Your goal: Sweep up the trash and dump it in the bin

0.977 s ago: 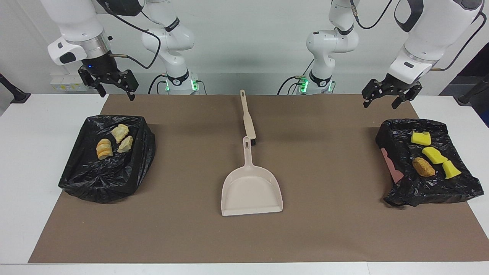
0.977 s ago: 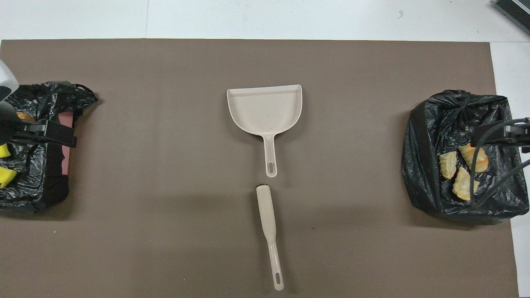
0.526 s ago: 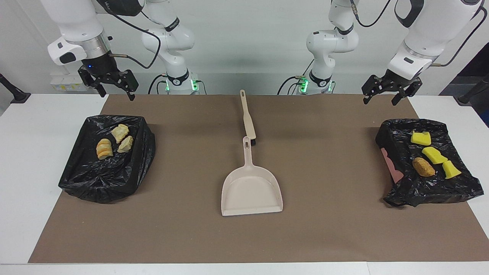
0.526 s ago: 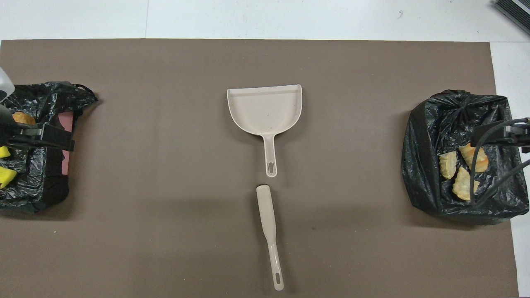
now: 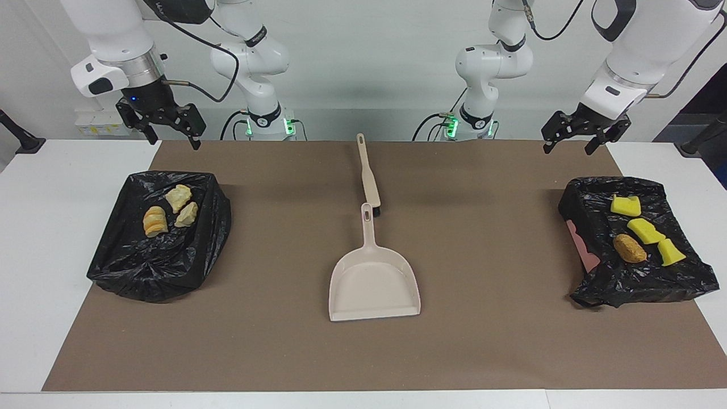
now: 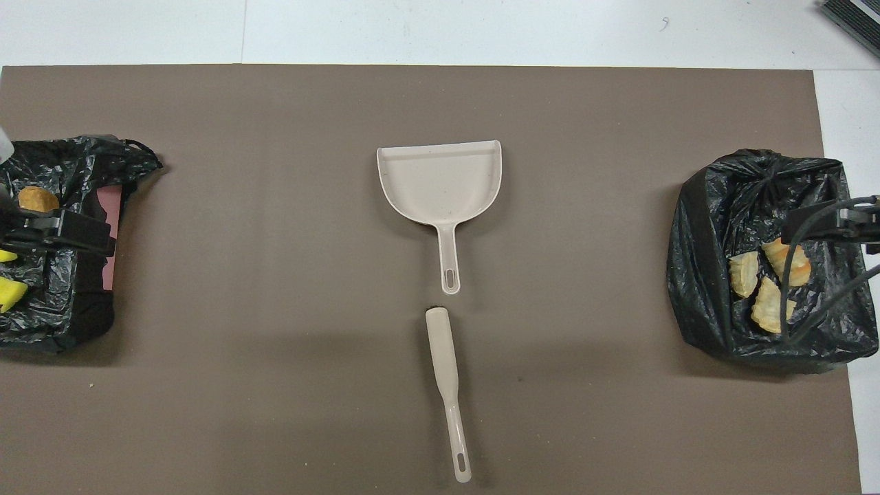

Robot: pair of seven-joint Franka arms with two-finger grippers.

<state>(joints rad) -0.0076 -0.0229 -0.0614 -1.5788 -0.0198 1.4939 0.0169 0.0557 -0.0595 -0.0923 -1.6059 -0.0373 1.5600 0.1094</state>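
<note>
Since a second ago, only the left gripper [image 5: 585, 140] has moved: it has risen and drawn back from the black-lined bin [image 5: 636, 284] at the left arm's end of the desk [image 5: 34, 238], its fingers spread and empty. Inside that bin lie three yellow sponge pieces [image 5: 644, 230] and an orange-brown nugget [image 5: 629, 248], so the retreat likely follows a finished drop. Over the desk by the other bin [image 5: 159, 272], where three tan bread lumps [image 5: 170, 211] rest, the right gripper [image 5: 170, 136] waits, fingers apart. Mid-desk, the dustpan [image 5: 375, 284] and brush [image 5: 368, 179] lie handle to head, untouched, laid down where either arm could reach them.
</note>
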